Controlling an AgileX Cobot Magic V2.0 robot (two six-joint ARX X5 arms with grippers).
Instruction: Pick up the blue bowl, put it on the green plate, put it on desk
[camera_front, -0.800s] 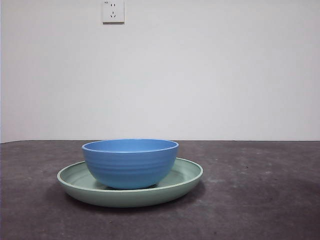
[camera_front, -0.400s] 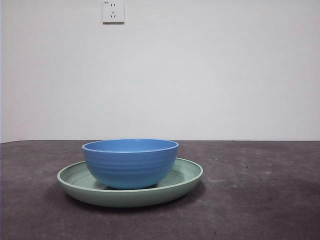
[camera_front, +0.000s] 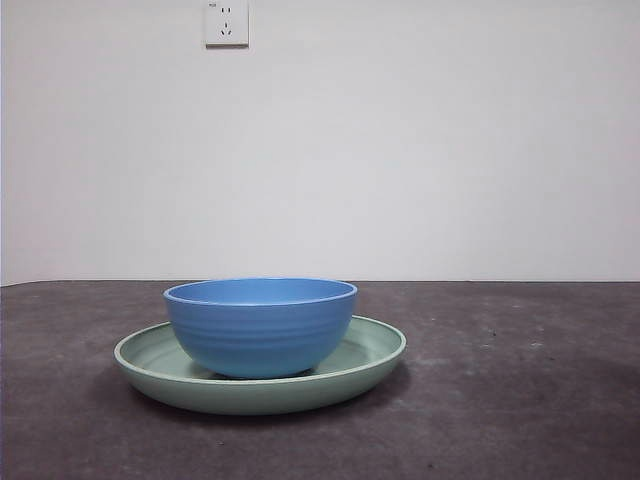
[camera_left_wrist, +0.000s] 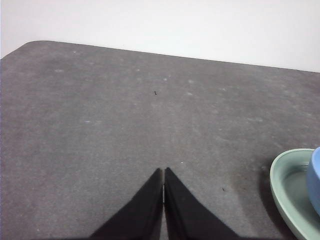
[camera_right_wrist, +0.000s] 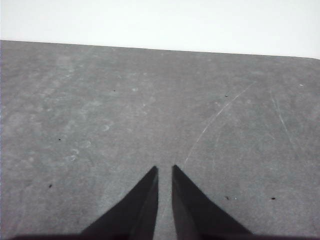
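- Where the blue bowl meets the green plate, its foot is hidden behind the plate's near rim in the front view; only a dark line of shadow shows under the base.
- Bowl sits upright inside the plate, at about the plate's centre. Round, deep, medium blue, faint horizontal ridges on the outer wall, thin smooth lip. Inner floor not visible from this low angle.
- Plate: wide, shallow, pale mint green, low raised rim, matte finish. It lies flat on the desk. Much of its well is hidden by the bowl.
- Left wrist view catches only an arc of the plate's rim and a sliver of the bowl's blue wall, both cut off by the frame.
- Desk surface: dark grey-brown, matte, speckled, with pale scuffs; long thin scratches show in the right wrist view.
- Left gripper: black tapered jaws pressed tip to tip, nothing between them, over bare desk, near the plate but apart from it.
- Right gripper: black jaws nearly together, a narrow slit between the tips, nothing held, over bare desk with no dish in its view.
- Neither arm shows in the front view.
- White wall behind the desk; a white socket plate high up, cut off by the frame's top.
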